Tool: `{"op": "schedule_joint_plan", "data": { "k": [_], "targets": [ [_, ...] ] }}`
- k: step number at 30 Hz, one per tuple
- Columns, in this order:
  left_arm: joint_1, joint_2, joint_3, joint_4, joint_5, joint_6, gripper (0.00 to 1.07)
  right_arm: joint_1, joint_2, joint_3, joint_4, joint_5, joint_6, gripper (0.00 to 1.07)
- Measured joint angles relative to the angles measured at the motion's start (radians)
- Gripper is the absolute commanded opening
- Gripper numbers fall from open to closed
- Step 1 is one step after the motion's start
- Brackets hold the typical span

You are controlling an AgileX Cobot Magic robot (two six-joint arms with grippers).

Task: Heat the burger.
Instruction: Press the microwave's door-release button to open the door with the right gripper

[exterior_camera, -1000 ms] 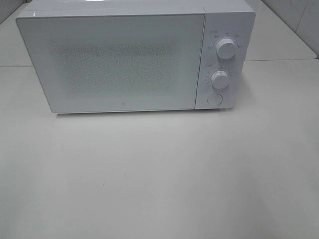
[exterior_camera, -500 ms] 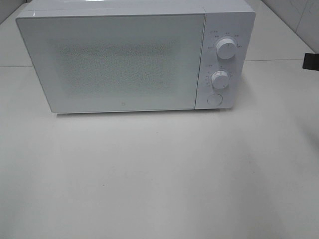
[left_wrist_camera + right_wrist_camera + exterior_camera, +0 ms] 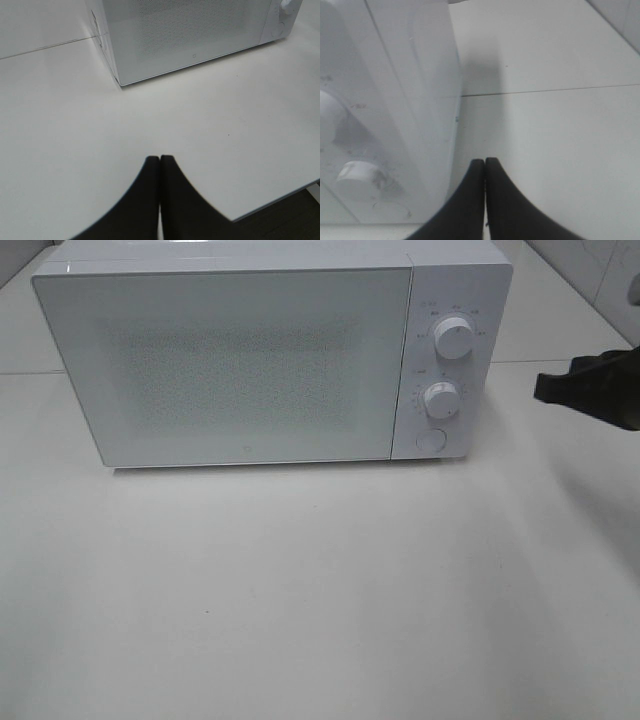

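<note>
1. Left gripper [image 3: 160, 160]: jaws pressed together, empty, parked over the bare front of the surface [image 3: 320, 590]. The surface is matte white with a seam line.
2. Change: the right gripper [image 3: 548, 388] has swung in from the right edge within the last second. Its jaws are together and empty, and it is beside the microwave [image 3: 240, 270], not touching.
3. The microwave is a glossy white box. Its door [image 3: 230, 365] is shut, frosted, with a speckled mesh window. The panel has two round knobs [image 3: 454, 339] with a round button [image 3: 431, 440] below.
4. Burger: not visible in any view. It may be behind the door, but I can't tell.
5. My read: the right gripper is headed for the controls.
</note>
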Motion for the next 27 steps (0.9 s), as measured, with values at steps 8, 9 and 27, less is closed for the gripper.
{"op": "schedule_joint_plan", "data": {
  "k": [8, 9, 27],
  "targets": [
    [0.000, 0.000, 0.000, 0.000, 0.000, 0.000, 0.00, 0.158, 0.168, -0.009, -0.062, -0.107, 0.056, 0.00],
    [0.000, 0.000, 0.000, 0.000, 0.000, 0.000, 0.00, 0.158, 0.168, -0.009, -0.062, -0.107, 0.056, 0.00],
    [0.000, 0.000, 0.000, 0.000, 0.000, 0.000, 0.00, 0.230, 0.343, -0.034, -0.036, -0.144, 0.171, 0.02]
  ]
}}
